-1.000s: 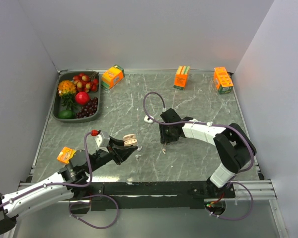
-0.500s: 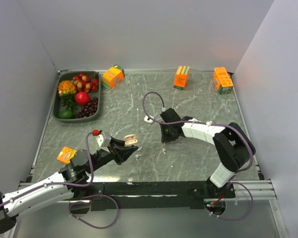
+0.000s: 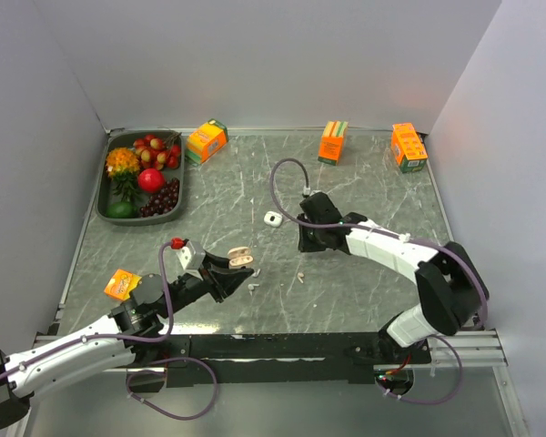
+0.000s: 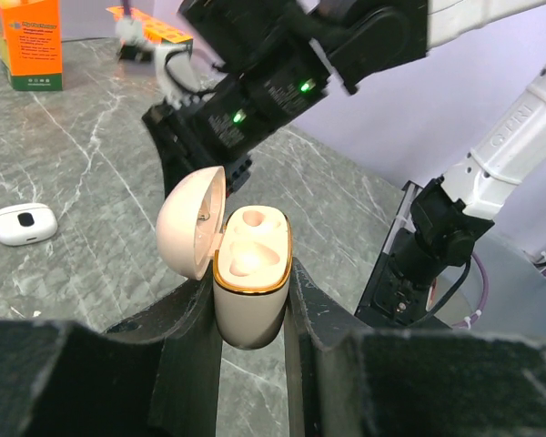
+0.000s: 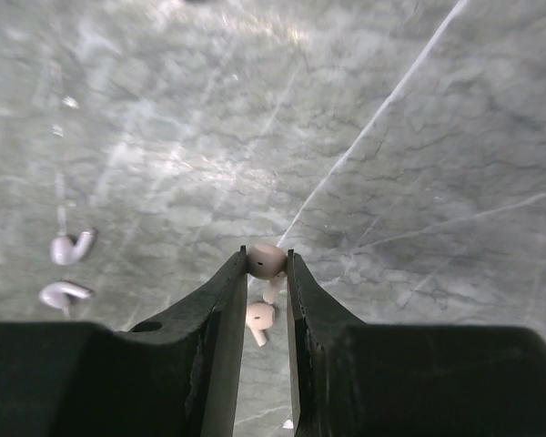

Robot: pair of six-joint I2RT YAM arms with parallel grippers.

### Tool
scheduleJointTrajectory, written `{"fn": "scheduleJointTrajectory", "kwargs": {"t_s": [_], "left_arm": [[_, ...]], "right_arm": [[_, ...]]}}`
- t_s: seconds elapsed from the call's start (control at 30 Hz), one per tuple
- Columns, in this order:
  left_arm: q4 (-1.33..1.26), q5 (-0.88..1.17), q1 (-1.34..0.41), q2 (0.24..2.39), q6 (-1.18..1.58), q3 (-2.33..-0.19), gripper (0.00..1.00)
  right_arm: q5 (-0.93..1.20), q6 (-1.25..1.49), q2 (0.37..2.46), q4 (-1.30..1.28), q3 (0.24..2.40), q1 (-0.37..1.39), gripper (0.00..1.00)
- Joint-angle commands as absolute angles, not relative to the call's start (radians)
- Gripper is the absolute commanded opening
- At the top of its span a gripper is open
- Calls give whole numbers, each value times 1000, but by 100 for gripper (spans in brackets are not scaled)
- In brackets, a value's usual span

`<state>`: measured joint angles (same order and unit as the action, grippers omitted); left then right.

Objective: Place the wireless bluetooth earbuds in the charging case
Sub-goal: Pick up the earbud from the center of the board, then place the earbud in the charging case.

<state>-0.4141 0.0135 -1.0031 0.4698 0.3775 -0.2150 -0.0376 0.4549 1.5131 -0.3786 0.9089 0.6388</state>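
Observation:
My left gripper [image 4: 252,305] is shut on the beige charging case [image 4: 250,296], holding it upright with the lid [image 4: 193,223] swung open and both sockets empty. From above, the case [image 3: 239,257] hangs high over the table's front left. My right gripper [image 5: 266,262] is shut on one beige-pink earbud [image 5: 267,259], pinched at the fingertips above the table. Straight below it another earbud [image 5: 259,317] lies on the marble. Two more earbuds [image 5: 71,248] [image 5: 64,293] lie to the left. In the top view the right gripper [image 3: 307,238] is right of the case.
A small white case [image 3: 273,218] lies mid-table, just left of the right gripper. Three orange cartons [image 3: 207,141] [image 3: 333,142] [image 3: 408,147] line the back edge. A dark tray of fruit [image 3: 175,204] is at the back left, and an orange packet [image 3: 121,284] at the front left.
The right gripper closed on an earbud and rose, shifting slightly back. The left arm and the charging case stay put.

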Motion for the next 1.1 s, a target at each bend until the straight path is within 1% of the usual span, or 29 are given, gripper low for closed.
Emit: {"fn": "scheduleJointTrajectory", "kwargs": {"t_s": [0.0,0.2,0.33,0.47,0.53,0.6,0.8,0.9,1.07], "left_arm": [[-472,3,-1011,479,348,-236,1],[-508,-44,-1009,515,318,-259,1],[-546,-77,-1009,572,299,-281,1],[-621,-110,-1009,638,281,-296,1],[-666,-120,-1009,685,272,-311,1],[-702,-143,-1008,718,261,-325,1],[-764,-181,-1008,833,221,-396,1],[-768,-201,-1008,876,213,-436,1],[-776,-213,-1008,926,219,-486,1]], "right_arm": [[-106,454,1363,-365,939,641,0],[-176,423,1188,-295,946,692,0],[-270,370,1082,-215,959,767,0],[-371,316,1005,-65,943,830,0],[-455,267,968,-5,925,860,0],[-526,204,939,149,882,902,0],[-644,16,948,404,856,1015,0],[-678,-98,968,471,877,1081,0],[-724,-192,985,575,887,1170,0]]}}
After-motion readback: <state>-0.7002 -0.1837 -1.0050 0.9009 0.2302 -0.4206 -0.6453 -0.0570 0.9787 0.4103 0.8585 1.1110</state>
